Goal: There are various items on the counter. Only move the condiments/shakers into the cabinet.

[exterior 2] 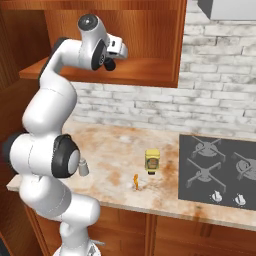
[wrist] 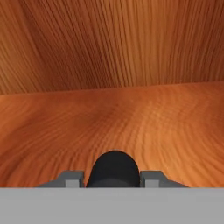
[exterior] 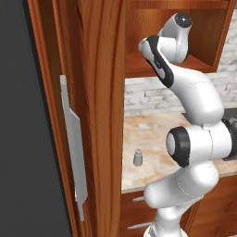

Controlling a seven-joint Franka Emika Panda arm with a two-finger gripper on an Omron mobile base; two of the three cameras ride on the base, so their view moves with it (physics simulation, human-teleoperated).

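Two base cameras look forward and down from behind the arm, left and right, both taking in the surface (exterior: 152,134) and open cabinet (exterior 2: 150,67). The hand camera sits close above the cabinet's shelf, facing its back wall.

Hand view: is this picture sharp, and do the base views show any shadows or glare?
Hand view: the black shaker between the fingers is crisp-edged; the cabinet wood grain looks smeared and stretched. Right base view: soft even light, faint shadow under the yellow-brown bottle on the counter. Left base view: no glare on the counter.

black shaker (wrist: 114,169) base hidden between fingers; grey shaker (exterior 2: 83,167) half behind arm
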